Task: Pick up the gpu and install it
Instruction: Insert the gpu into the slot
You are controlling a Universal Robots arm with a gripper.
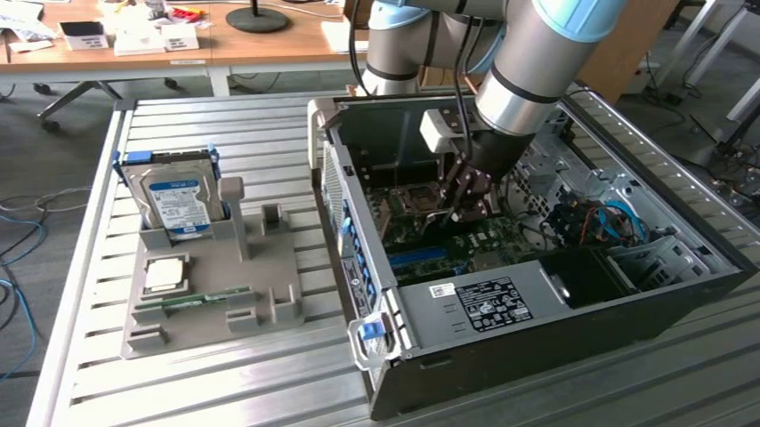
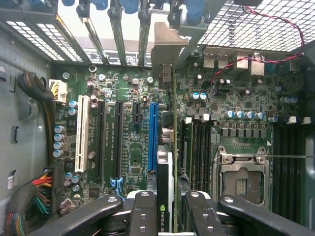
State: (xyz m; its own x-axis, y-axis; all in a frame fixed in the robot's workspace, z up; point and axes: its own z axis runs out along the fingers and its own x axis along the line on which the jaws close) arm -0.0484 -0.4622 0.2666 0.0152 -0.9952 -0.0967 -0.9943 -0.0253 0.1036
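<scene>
Inside the open case (image 1: 665, 294), the tool (image 2: 167, 201) grips the gpu (image 2: 166, 147) edge-on above the blue slot (image 2: 153, 135) on the motherboard (image 2: 123, 123).

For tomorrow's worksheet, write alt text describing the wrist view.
Black fingers grip a gpu edge-on above a motherboard inside a computer case, beside a blue expansion slot. A white slot and an empty processor socket flank it.

We see the arm (image 1: 535, 71) reaching steeply down from the exterior view's twelve o'clock, wrist nearly vertical; our gripper (image 1: 469, 200) points downward, its dark fingers (image 2: 142, 211) drawn in, jaws clamped on a thin card held edge-on between them
</scene>
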